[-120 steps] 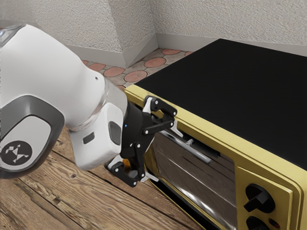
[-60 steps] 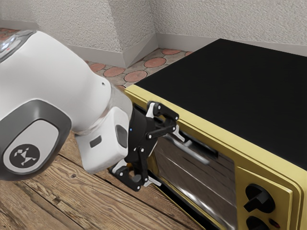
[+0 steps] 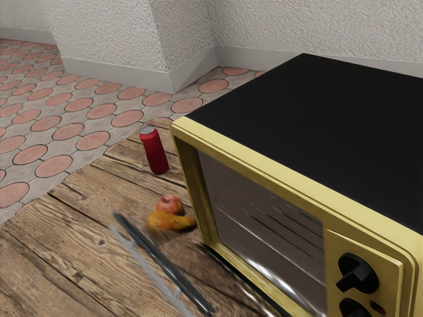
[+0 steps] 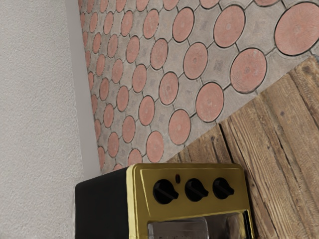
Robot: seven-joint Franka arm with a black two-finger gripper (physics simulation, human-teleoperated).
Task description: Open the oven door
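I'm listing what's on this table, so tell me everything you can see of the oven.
The oven is boxy, with a glossy-looking yellow front frame, a flat black top and three black knobs in a row. It sits upright on the wooden table. Its door, dark-edged with a pale bar handle, is open, lowered outward over the table; whether it touches the wood I can't tell. Thin rack-like lines show in the grey interior.

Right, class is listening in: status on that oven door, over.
Oven door open, lowered over the table, handle outermost. Red can upright beside the oven; apple and orange-yellow fruit nearby, apparently not blocking it.
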